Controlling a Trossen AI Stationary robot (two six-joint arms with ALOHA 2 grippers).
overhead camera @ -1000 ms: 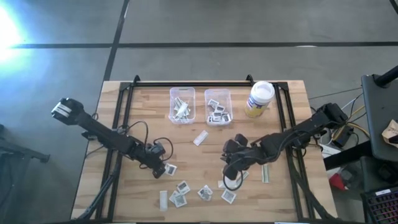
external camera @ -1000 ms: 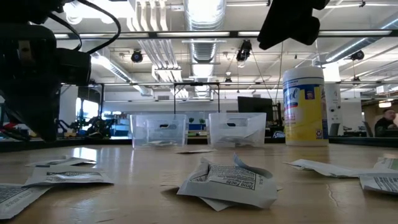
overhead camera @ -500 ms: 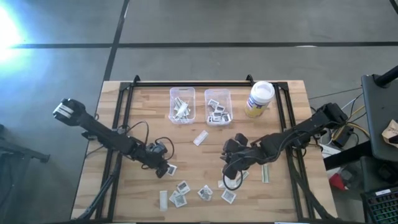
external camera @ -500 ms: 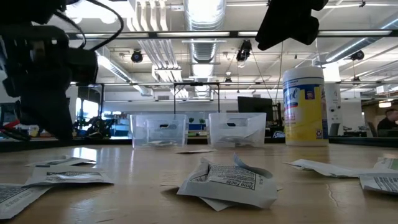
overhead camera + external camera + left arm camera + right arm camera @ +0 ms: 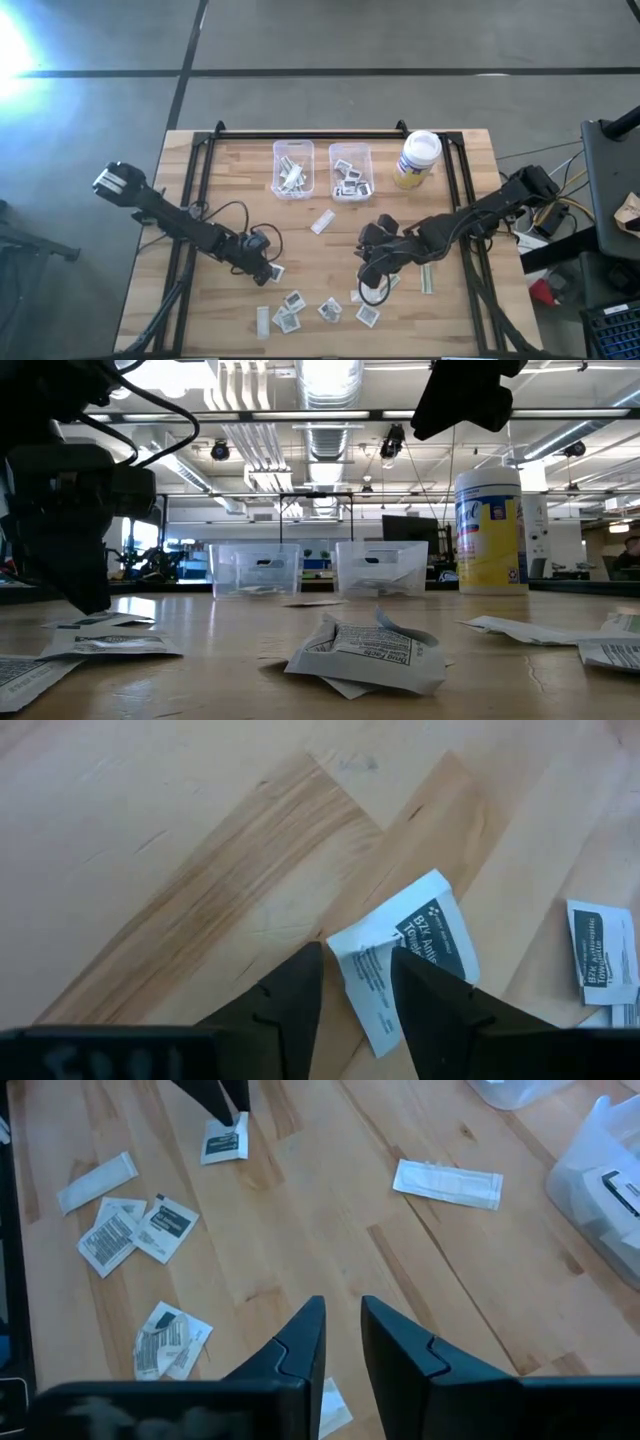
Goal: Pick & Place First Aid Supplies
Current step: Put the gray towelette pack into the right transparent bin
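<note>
While the left gripper (image 5: 266, 270) reached low over the wooden table (image 5: 230, 180), its two dark fingers (image 5: 290, 995) stood parted on either side of one edge of a square white packet (image 5: 405, 955) with dark print, the packet lying flat on the boards and not lifted. Seen from above, that packet (image 5: 274, 271) lay toward the left arm's side and well nearer the table's front edge than the two clear bins (image 5: 292, 168). The left bin held long pale strips, and the right bin (image 5: 351, 170) held square printed packets; both stood near the table's back edge, with the white-lidded yellow jar (image 5: 417, 158) just to the right of them.

The right gripper (image 5: 372, 288) hung above the boards right of the table's middle, its fingers (image 5: 300, 1342) a narrow gap apart and nothing between them. One long pale strip (image 5: 322, 221) lay alone between the bins and the two grippers. A loose cluster of square packets (image 5: 293, 300) was scattered near the table's front edge, between and below both grippers, with another narrow strip (image 5: 263, 320) at its left end and one more strip (image 5: 427, 278) just to the right of the right gripper. From table height, a crumpled printed packet (image 5: 365, 652) sat in the foreground before the bins.
</note>
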